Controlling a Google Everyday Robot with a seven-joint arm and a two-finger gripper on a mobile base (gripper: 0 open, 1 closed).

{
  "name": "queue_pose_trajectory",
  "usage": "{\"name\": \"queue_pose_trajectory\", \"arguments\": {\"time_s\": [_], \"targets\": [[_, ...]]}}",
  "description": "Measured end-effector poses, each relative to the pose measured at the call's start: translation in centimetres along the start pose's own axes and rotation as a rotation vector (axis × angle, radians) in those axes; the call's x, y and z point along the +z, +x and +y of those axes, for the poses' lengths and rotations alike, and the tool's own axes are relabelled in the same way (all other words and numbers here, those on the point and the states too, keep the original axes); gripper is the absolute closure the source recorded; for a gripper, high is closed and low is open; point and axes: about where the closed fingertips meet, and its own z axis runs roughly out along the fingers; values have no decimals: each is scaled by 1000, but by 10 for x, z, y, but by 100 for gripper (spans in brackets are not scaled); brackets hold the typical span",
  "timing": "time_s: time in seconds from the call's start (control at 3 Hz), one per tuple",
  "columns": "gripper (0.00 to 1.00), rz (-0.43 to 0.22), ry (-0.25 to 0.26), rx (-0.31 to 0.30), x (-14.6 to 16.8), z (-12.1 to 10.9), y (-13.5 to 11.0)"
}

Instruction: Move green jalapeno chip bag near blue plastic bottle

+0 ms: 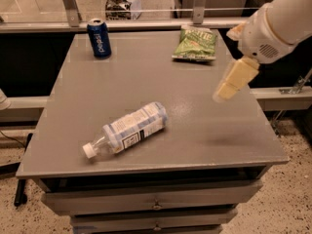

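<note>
The green jalapeno chip bag [195, 44] lies flat at the far right of the grey table [195, 130]. The blue plastic bottle [127, 128] lies on its side near the front left, white cap pointing to the front-left corner. My gripper [221, 94] hangs on the white arm [273, 23] above the table's right side. It is in front of and to the right of the bag, apart from it, and well to the right of the bottle. It holds nothing that I can see.
A dark blue Pepsi can [99, 38] stands upright at the far left corner. A glass barrier with metal posts [199, 4] runs behind the table. Drawers [156, 203] sit under the tabletop. The floor is visible right of the table.
</note>
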Motion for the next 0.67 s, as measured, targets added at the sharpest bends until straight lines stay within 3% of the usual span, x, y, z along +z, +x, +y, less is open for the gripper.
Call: {"name": "queue_pose_trajectory", "arguments": {"time_s": [0.33, 0.67], "targets": [[0, -154, 50, 48, 40, -49, -30], [0, -296, 51, 128, 74, -86, -56]]}}
